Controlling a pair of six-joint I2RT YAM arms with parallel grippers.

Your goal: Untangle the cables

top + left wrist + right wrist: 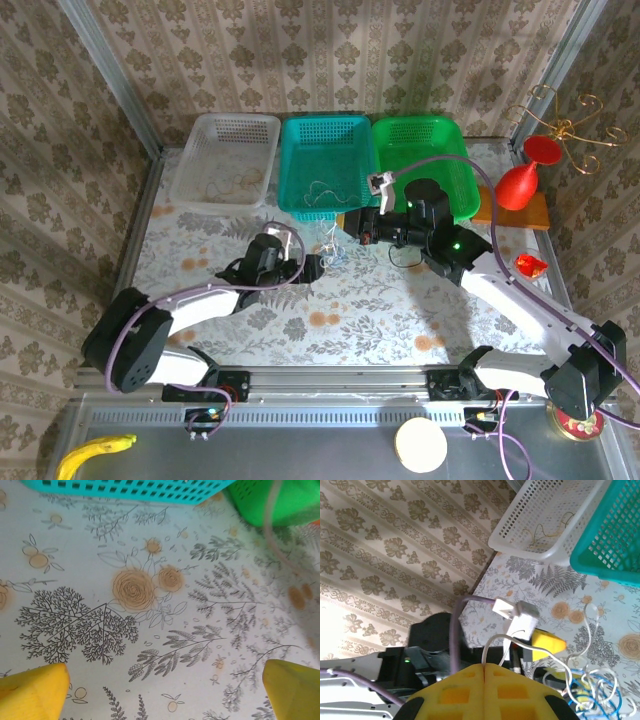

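The cables [333, 248] hang as a small tangle of white and blue cords just in front of the teal basket [325, 160]. In the right wrist view the tangle [592, 690] sits at the lower right. A white cord [520, 642] runs from it into my right gripper [484, 666]. The right gripper's yellow pads are pressed together on that cord. From above, the right gripper [347, 222] is held over the table above the tangle. My left gripper [303, 266] is just left of the tangle. Its yellow fingertips [32, 695] stand wide apart over bare tablecloth, holding nothing.
A white basket [225, 150] with a thin cord, the teal basket with another cord and a green basket [425, 150] line the back. A red vase [520, 185] on a wooden block and a red wrapper [530, 265] lie to the right. Metal frame posts fence the table.
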